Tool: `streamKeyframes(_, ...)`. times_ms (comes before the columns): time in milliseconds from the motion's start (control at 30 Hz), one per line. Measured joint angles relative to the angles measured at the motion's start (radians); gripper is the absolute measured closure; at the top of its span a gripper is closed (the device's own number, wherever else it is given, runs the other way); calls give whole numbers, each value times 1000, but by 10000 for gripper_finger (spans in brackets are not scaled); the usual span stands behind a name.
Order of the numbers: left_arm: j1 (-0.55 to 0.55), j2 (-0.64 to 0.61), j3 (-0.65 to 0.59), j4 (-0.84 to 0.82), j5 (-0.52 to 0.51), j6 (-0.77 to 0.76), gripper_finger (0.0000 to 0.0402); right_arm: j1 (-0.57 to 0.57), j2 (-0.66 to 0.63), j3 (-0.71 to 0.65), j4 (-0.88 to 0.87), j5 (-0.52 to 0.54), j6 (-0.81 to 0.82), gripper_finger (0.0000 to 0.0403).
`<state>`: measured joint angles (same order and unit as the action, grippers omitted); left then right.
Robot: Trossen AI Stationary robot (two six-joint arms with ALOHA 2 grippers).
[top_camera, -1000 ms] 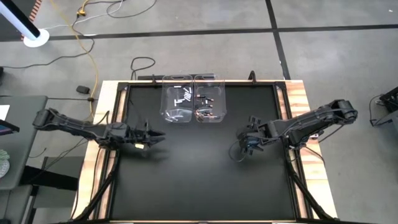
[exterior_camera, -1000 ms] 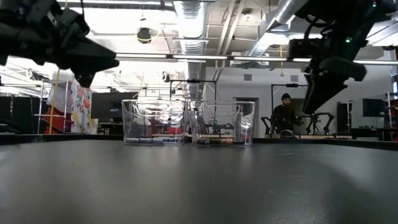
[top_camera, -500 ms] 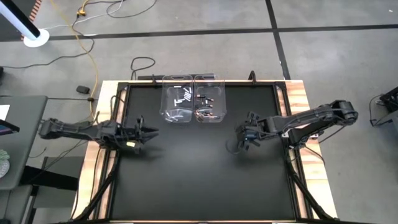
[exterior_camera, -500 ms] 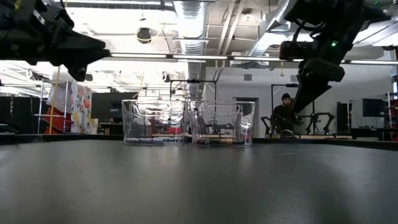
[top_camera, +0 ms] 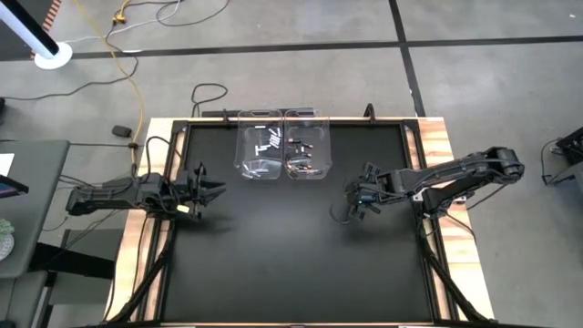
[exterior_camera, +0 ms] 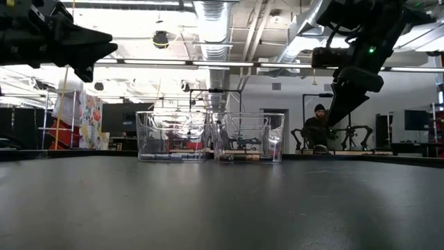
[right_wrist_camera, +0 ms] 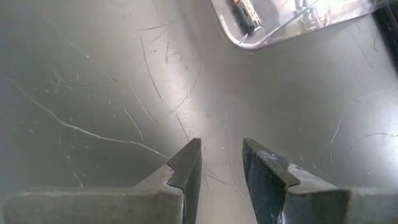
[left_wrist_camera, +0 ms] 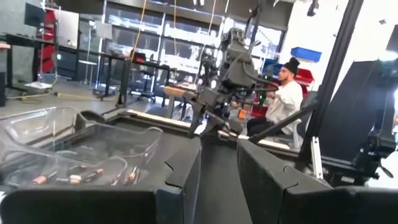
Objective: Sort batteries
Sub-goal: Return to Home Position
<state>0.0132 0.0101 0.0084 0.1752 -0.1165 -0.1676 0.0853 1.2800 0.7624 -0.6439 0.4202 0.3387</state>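
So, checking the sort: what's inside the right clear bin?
Dark batteries with reddish ends lie in the right bin, on its floor. Overlap hides their exact count.

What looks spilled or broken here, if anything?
Nothing stands out. The white batteries lie in the left bin, the dark batteries in the right bin, none loose on the table. The left gripper and right gripper hang open and empty. The table only shows fine scratches.

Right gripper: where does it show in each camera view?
High view: dark two-finger right gripper right of centre, above the black table.
Low view: upper right.
Left wrist view: middle distance, past the left gripper.
Right wrist view: its own fingers, foreground, apart.
Shared landmark: clear rectangular plastic bins.
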Motion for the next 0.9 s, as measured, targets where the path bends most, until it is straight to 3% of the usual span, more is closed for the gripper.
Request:
streamKeyframes(400,0,1,-1,-108,-4,-58,300,-3,0,-9,13,0,-44,270)
streamKeyframes(567,0,11,12,-137,2,-56,300,-3,-24,-116,132,-3,-22,270)
streamKeyframes(767,0,10,17,-147,4,-61,300,4,-151,-233,220,-74,22,270)
streamKeyframes(900,0,10,17,-153,3,-61,300,14,-305,-339,391,-163,-12,270)
